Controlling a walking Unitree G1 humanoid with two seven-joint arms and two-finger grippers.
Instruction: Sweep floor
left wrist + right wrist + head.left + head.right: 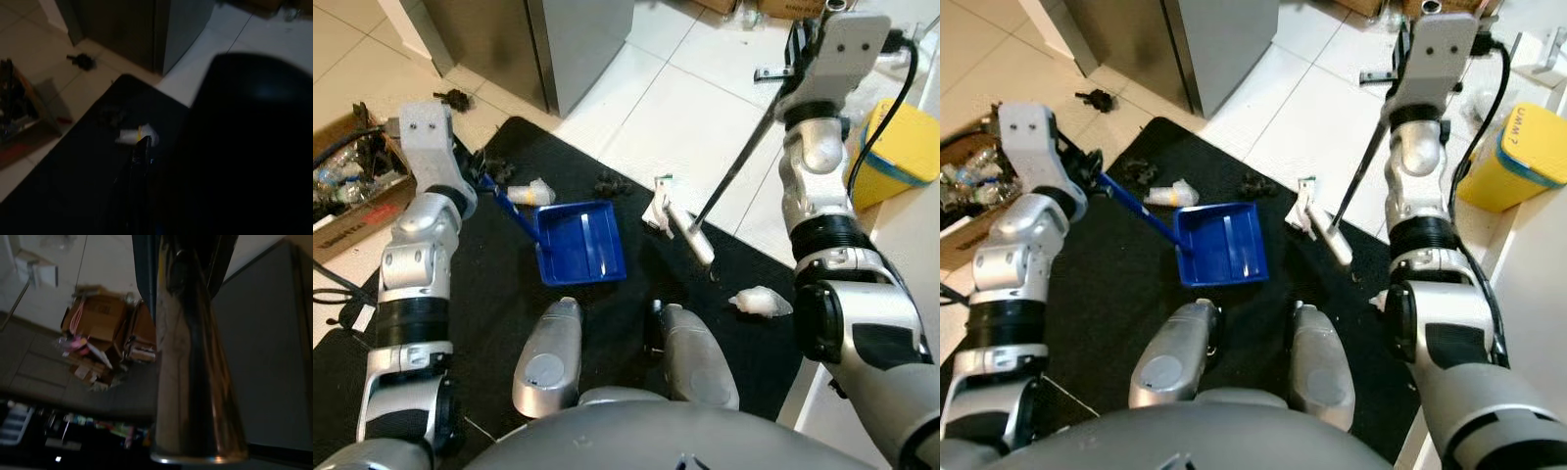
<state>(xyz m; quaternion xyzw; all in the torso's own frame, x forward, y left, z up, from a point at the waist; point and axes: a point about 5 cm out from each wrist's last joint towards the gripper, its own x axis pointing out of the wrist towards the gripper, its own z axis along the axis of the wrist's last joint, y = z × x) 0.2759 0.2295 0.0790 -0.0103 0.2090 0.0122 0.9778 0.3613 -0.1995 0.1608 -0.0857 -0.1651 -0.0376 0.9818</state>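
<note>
We stand on a black mat [499, 323] laid over pale floor tiles [695, 117], and the mat's far edge runs diagonally from the upper left down toward our right side. Nearest us, just past our knees, a crumpled white wad [759, 302] lies on the mat close to its right border. Farther out, the blue dustpan [579, 241] sits flat near the mat's middle, mouth toward the right; our left gripper [480, 176] is clamped on its blue handle. The broom head [683, 227] rests at the mat's edge just right of the pan, beside a small white carton [659, 196]. Its thin pole [736, 166] slants up to our right gripper [798, 49], closed around it; in the right wrist view the shiny pole [188, 357] runs between the fingers. Another white scrap [530, 193] and dark bits of debris [609, 183] lie beyond the pan. Left, a cardboard box [352, 196] crowds the mat; right, a yellow bin [906, 147]. Beyond is a grey cabinet [578, 44], with open tile to its right.
</note>
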